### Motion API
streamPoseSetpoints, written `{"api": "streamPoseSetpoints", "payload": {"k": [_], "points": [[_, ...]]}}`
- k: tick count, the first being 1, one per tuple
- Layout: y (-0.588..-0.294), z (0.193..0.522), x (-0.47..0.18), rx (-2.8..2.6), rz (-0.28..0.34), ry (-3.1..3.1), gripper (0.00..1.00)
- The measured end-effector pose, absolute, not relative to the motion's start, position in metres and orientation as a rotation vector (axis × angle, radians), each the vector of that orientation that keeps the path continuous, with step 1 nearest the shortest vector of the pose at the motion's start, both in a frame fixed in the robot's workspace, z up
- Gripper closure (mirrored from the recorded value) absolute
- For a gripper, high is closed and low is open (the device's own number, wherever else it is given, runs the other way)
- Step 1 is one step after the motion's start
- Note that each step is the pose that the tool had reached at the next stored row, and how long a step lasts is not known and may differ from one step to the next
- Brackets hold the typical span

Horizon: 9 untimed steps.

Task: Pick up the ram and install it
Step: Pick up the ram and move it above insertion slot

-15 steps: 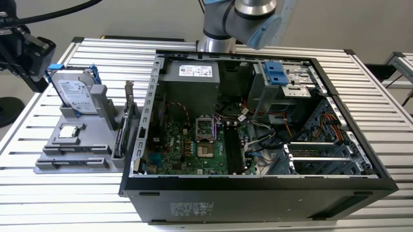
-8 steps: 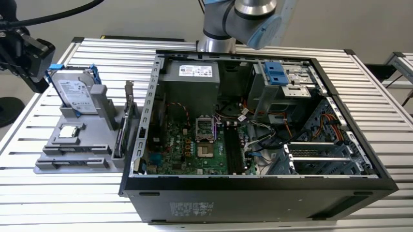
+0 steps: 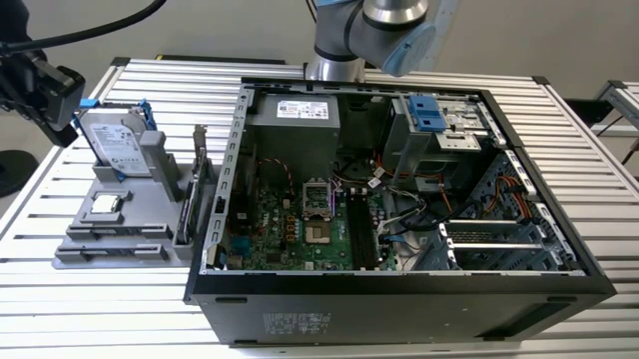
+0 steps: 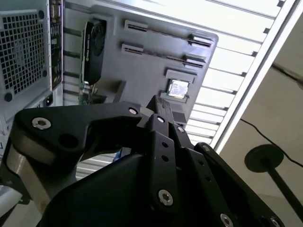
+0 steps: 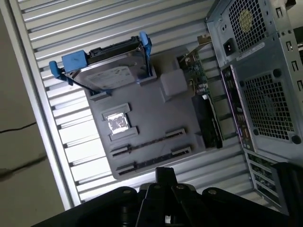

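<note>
The gripper [image 5: 165, 175] hung high above the grey tray [image 5: 156, 109], which lay on the table [image 3: 589, 172] beside the open case [image 3: 399, 299], on the exterior view's left. In both wrist views the jaws looked pressed together with nothing between them.

Where the ram sat could not be told for sure. The tray's 2 long slots [image 5: 147, 141] each showed a thin dark line between end clips. The lines looked alike and may have been a stick seen edge-on or a bare groove. The memory sockets [image 3: 360, 232] on the board inside the case were dark strips too fine to read.

Judged from that, the step in hand was the approach for the pick, hardly begun. Doing it well would call for first settling which slot held the stick. The jaws would best be opened while high, not close to the tray. They would then be turned to close across the stick's 2 flat faces near mid-length, between the clips. A thin board would likely tilt or bind in its slot if taken near 1 end.

The CPU [image 5: 117, 121] sat just beside the slots. The drive [image 5: 111, 75] stood at the tray's far end, and the card [image 5: 208, 118] stood along the tray's case-side edge. A straight descent and lift would keep clear of all 3.
</note>
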State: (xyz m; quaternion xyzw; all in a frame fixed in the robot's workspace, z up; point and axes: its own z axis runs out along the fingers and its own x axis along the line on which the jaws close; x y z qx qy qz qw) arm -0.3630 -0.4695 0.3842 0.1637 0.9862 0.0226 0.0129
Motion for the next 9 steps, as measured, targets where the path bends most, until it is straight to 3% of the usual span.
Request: {"api": "streamPoseSetpoints", "payload": {"k": [9], "points": [[-0.4695, 0.3806, -0.3632, 0.628, 0.069, 3.049, 1.00]]}}
